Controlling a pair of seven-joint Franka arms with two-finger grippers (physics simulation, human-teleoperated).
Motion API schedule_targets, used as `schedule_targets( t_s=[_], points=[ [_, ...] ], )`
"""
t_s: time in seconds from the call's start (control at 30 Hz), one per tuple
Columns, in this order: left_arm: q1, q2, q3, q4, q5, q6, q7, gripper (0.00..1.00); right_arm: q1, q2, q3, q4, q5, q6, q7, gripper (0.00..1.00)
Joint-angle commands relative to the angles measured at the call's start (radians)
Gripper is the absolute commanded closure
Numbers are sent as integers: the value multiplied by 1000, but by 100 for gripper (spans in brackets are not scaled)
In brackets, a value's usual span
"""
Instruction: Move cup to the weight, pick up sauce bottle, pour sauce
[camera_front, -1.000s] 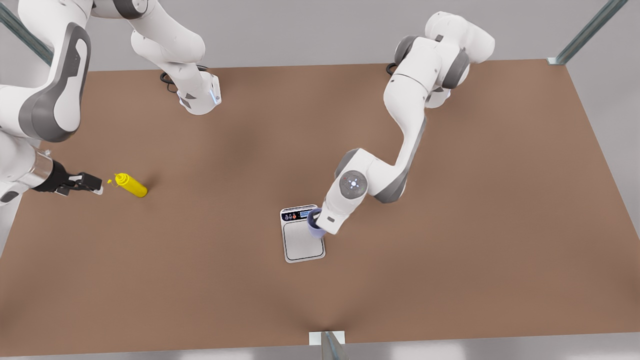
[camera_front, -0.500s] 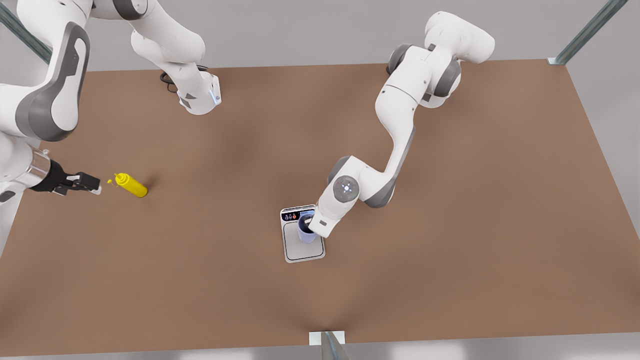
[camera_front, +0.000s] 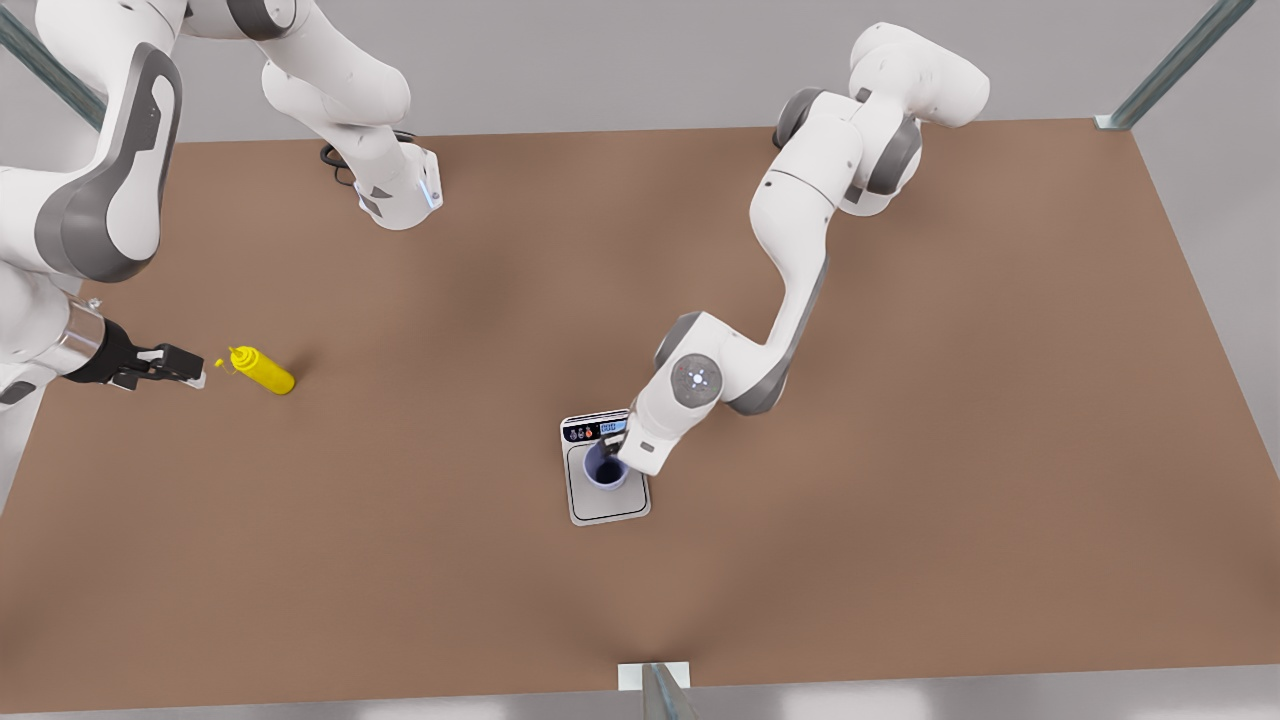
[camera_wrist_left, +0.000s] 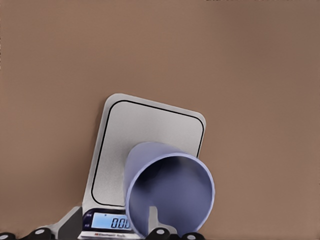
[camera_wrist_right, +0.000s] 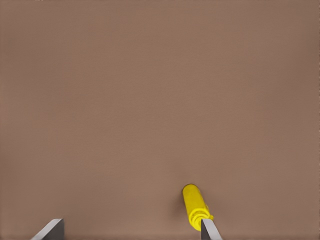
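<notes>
The brown table (camera_front: 900, 450) is seen bare over most of its top, with wide open room on every side of the weight (camera_front: 606, 499), which lies near the middle, well away from the table's edges. Compared with half a second ago, the cup (camera_front: 604, 471) is seen lower and more upright on the silver plate, its dark inside facing up, near the display strip end. It is no longer gripped by the left hand (camera_front: 612, 452), one finger (camera_wrist_left: 153, 220) being seen inside the cup (camera_wrist_left: 170, 195) in the left wrist view, over the weight (camera_wrist_left: 150, 145).

The sauce bottle (camera_front: 264, 371) is found standing upright toward the front view's left, unmoved since the earlier frames, its nozzle pointed at the right hand (camera_front: 190, 372), just beside it and not touching. The right hand's fingers (camera_wrist_right: 50, 231) are held wide apart, with the sauce bottle (camera_wrist_right: 195, 206) close by one of them.
</notes>
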Motion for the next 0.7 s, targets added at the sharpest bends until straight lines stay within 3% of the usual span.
schedule_targets(
  t_s=[0.0, 0.27, 0.3, 0.37, 0.43, 0.53, 0.6, 0.63, 0.67],
  points=[
    [0, 1, -1, 0, -8, 0, -12, 0, 0, 0, 0, 0, 0, 0, 0, 0],
    [26, -26, 0, 0, -10, -61, -12, 0, -57, 78, -11, 115, 70, -69, -15, 0],
    [57, -78, 14, 0, 16, -153, 21, 0, -173, 83, -31, 78, 303, -155, -26, 0],
    [123, -254, 37, -20, 214, -500, 379, 0, -341, 51, -32, -141, 457, -114, -72, 0],
    [144, -344, 166, -20, 242, -731, 563, 0, -349, 14, -173, -284, 535, -120, 0, 0],
    [300, -501, 181, -28, 339, -856, 787, 0, -298, 49, -377, -393, 669, -129, 385, 0],
    [412, -728, 42, -346, 400, -718, 805, 0, -315, 138, -396, -417, 705, -130, 383, 0],
    [459, -783, -7, -432, 409, -695, 802, 0, -292, 244, -477, -393, 801, -176, 383, 0],
    [460, -782, -8, -436, 408, -710, 799, 0, -293, 305, -483, -377, 808, -216, 376, 0]
  ],
)
